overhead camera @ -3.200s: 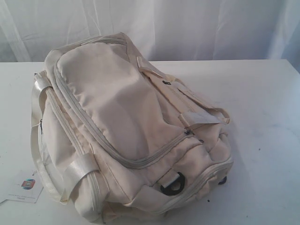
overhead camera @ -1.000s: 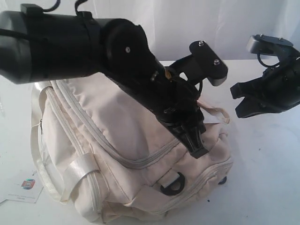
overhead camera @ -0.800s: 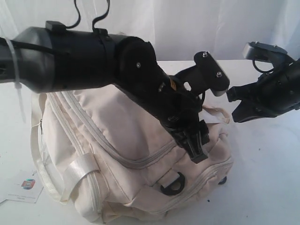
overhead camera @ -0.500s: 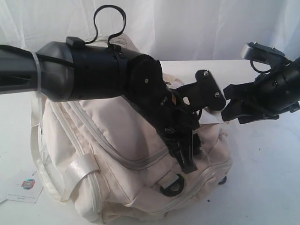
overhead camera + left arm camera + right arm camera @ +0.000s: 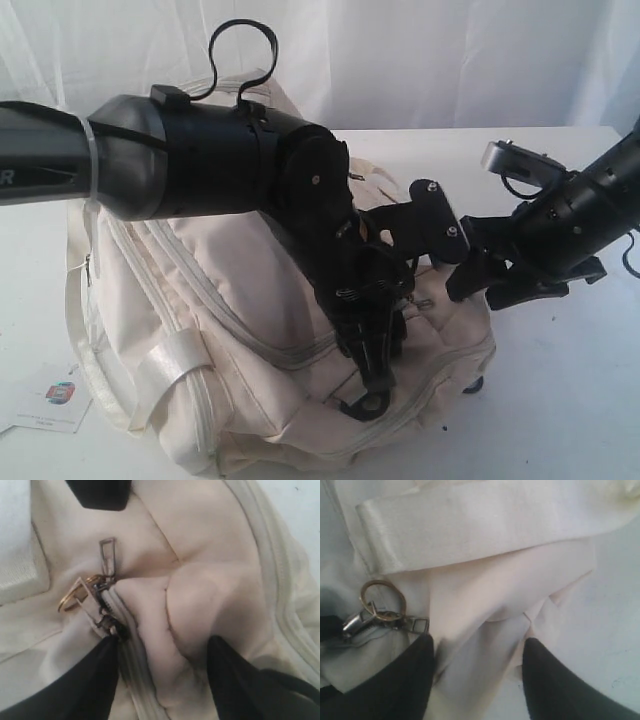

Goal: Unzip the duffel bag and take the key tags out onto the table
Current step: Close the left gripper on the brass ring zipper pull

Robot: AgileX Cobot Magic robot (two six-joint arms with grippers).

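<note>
The cream-white duffel bag (image 5: 200,330) lies zipped on the table (image 5: 580,400). My left gripper (image 5: 378,362) points down onto the bag's near end, just above the black D-ring (image 5: 365,405). In the left wrist view this gripper (image 5: 164,641) is open and straddles a fold of fabric, with one finger (image 5: 95,680) beside the zipper slider and its metal pull (image 5: 107,555). My right gripper (image 5: 487,290) is open at the bag's right end. In the right wrist view it (image 5: 479,641) spans a fabric flap, close to a gold ring (image 5: 382,600) and under a shiny strap (image 5: 470,525). The key tags are hidden.
A small white paper card (image 5: 55,400) with a coloured logo lies on the table at the bag's left front corner. The left arm's thick black body (image 5: 190,160) crosses over the bag's top. A pale curtain hangs behind the table.
Both arms came into view. The left gripper has dropped down onto the bag's near end by the zipper. The right gripper has moved left and down to the bag's right end.
</note>
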